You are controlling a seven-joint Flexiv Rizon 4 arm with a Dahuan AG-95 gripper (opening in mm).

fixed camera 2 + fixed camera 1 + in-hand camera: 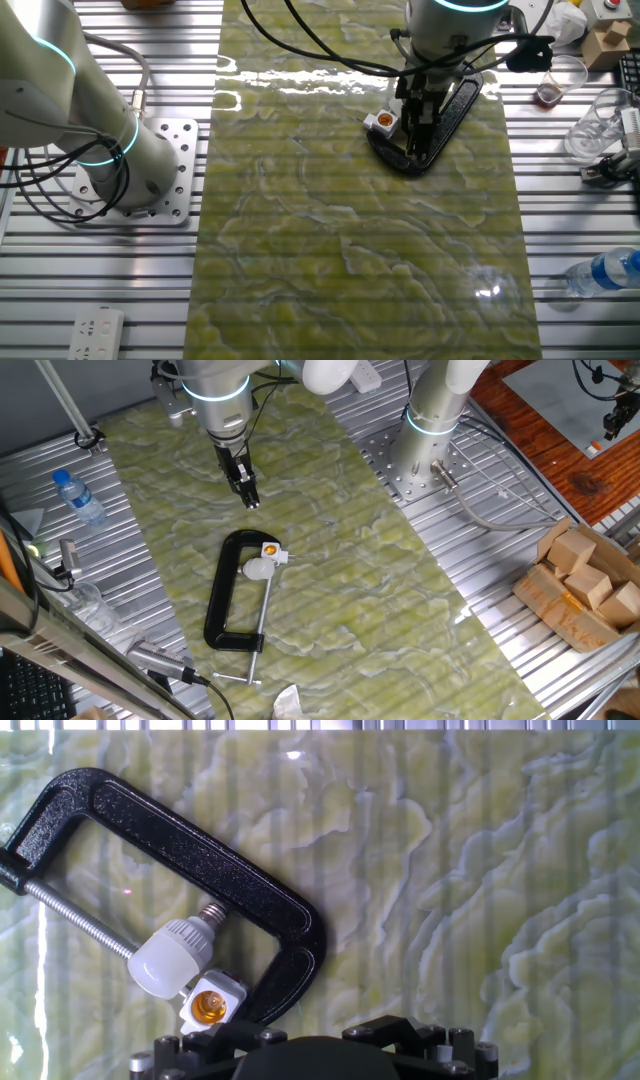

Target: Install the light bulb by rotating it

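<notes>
Light bulb (258,568) lying inside black C-clamp (225,592) beside white socket block (271,548), gripper (248,499) hovering well apart above it, fingers wide open, holding nothing, no legible writing.

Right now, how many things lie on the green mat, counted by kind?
Black C-clamp: 1
Light bulb: 1
White square block with orange centre: 1
Whitish object: 1
Total: 4
The gripper hangs above the mat, not on it.

A silver-grey Flexiv Rizon arm (215,390) with glowing cyan joint rings carries a slim black two-finger gripper (246,495); black cables trail from its wrist, and its round base bolts onto a perforated steel plate (405,465).
</notes>
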